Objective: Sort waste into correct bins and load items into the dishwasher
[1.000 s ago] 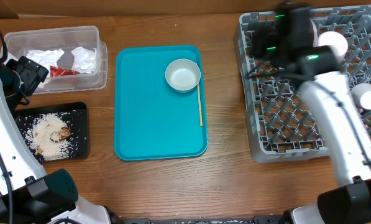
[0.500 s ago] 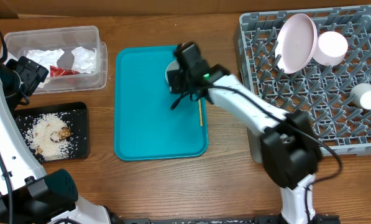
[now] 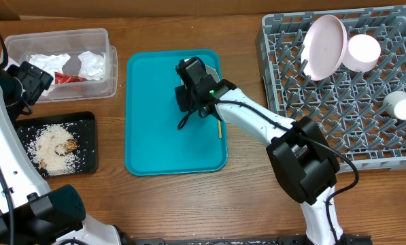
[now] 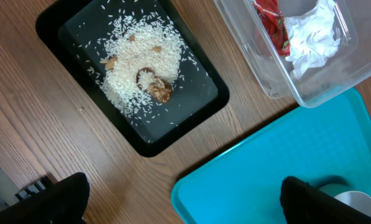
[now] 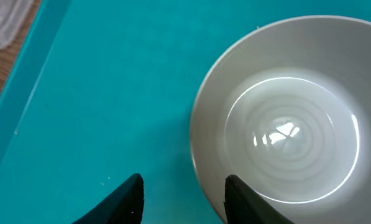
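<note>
The grey-rimmed bowl (image 5: pixel 284 124) sits upright on the teal tray (image 5: pixel 79 81), mostly hidden under my right arm in the overhead view, with only its edge (image 3: pixel 215 72) showing. My right gripper (image 5: pixel 184 180) hangs low over it, open. Its jaws straddle the bowl's left rim, one finger over the tray and the other over the bowl's inside. My left gripper (image 4: pixel 188 202) is wide open and holds nothing, hovering above the black tray's back edge near the clear tub. In the dish rack (image 3: pixel 339 136) stand a pale plate (image 3: pixel 324 46), a smaller white round dish (image 3: pixel 361 52) and a white cup (image 3: pixel 400 105).
The clear tub (image 3: pixel 109 68) at the back left holds crumpled napkins (image 4: pixel 312 37) and a red scrap (image 4: pixel 272 22). Rice and brown bits (image 4: pixel 141 68) lie in the black tray (image 3: pixel 87 126). A thin wooden stick (image 3: pixel 220 126) lies on the teal tray (image 3: pixel 162 136).
My right arm swung from the dish rack over to the teal tray and came down on the bowl, shifting slightly left; its jaws have narrowed. The left arm has not moved.
</note>
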`<state>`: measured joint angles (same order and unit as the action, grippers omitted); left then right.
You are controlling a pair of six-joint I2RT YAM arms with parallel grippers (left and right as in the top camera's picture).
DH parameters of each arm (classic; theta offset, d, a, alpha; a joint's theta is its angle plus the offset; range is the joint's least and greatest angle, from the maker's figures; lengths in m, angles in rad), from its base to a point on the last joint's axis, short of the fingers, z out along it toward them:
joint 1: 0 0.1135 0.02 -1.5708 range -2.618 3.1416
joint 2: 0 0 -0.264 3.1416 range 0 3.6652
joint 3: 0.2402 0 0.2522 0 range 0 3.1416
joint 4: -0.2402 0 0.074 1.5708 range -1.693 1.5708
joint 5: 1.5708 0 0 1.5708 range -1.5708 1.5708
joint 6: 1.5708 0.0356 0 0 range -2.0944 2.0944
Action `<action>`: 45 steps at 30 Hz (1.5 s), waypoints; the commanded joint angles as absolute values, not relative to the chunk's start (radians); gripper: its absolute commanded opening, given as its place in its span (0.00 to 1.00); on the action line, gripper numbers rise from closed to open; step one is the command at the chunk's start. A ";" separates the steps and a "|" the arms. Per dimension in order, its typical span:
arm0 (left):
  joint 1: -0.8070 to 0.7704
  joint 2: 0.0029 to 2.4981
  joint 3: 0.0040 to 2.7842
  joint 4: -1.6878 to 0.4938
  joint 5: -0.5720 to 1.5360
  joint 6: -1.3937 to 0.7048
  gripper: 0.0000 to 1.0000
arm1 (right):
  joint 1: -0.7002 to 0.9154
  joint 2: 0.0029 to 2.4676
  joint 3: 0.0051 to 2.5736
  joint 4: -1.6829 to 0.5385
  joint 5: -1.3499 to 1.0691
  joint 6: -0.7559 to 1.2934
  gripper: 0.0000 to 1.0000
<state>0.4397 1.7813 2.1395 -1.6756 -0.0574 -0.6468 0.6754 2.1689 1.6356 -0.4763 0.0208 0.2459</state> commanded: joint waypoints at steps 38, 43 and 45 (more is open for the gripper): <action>0.445 1.786 2.135 -1.674 -0.070 -0.635 1.00 | 0.348 1.556 1.809 -0.963 0.043 0.319 0.04; 0.445 1.786 2.135 -1.674 -0.070 -0.635 1.00 | -0.031 1.501 1.808 -1.109 -0.279 0.228 0.04; 0.445 1.786 2.135 -1.674 -0.070 -0.635 1.00 | -0.189 1.511 1.792 -1.144 -0.503 0.122 0.04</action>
<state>0.4393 1.7813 2.1395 -1.6756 -0.0574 -0.6468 -0.0509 1.5055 1.7992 -1.1255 -0.1791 0.2413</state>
